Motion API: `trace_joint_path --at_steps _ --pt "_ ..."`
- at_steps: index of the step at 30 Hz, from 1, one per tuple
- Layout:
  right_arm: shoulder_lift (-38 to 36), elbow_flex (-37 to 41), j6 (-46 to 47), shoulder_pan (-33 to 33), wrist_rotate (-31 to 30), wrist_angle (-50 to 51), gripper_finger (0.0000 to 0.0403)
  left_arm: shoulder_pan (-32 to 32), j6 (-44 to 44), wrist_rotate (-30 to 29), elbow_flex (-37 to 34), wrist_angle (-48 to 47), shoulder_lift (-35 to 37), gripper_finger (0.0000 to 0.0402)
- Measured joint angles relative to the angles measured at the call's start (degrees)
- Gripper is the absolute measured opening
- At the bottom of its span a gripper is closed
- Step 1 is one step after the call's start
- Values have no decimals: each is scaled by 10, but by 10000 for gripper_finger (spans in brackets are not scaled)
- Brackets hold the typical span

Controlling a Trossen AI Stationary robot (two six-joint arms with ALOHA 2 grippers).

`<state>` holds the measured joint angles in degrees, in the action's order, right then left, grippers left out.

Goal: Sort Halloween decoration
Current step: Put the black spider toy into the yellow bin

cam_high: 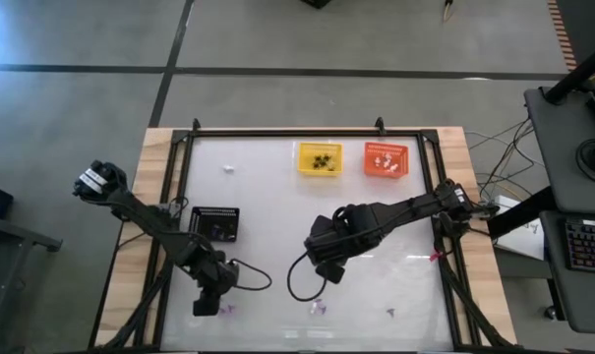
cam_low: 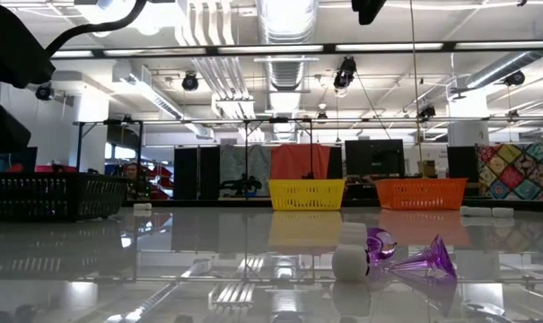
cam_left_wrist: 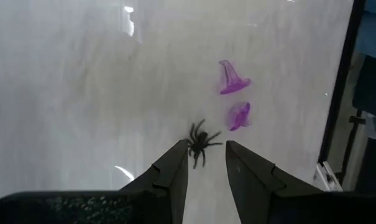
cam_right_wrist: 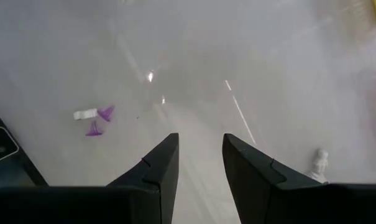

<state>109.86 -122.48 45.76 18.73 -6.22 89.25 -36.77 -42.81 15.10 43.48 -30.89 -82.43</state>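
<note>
A tiny black spider (cam_left_wrist: 202, 142) lies on the glossy white table, just ahead of the fingertips of my open left gripper (cam_left_wrist: 205, 144), which points down at the table's near left (cam_high: 207, 303). Two purple hat-shaped trinkets (cam_left_wrist: 234, 96) lie a little beyond it. My right gripper (cam_right_wrist: 200, 137) hangs open over the table's middle (cam_high: 327, 270) with nothing between its fingers. A purple and white cluster of trinkets (cam_right_wrist: 94, 118) lies near the front edge (cam_high: 320, 307); the low view shows it close up (cam_low: 397, 256). A white trinket (cam_right_wrist: 318, 163) lies to the side.
A black mesh basket (cam_high: 216, 224) stands at the left. At the far edge stand a yellow basket (cam_high: 320, 159) with dark pieces and an orange basket (cam_high: 386, 159) with white pieces. Single trinkets lie at the far left (cam_high: 228, 169) and near right (cam_high: 389, 313).
</note>
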Motion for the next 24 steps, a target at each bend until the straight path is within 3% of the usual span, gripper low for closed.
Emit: trace_joint_path --at_steps 24 --pt "0 0 18 23 -15 -3 121 -3 -21 -1 -39 5 0 91"
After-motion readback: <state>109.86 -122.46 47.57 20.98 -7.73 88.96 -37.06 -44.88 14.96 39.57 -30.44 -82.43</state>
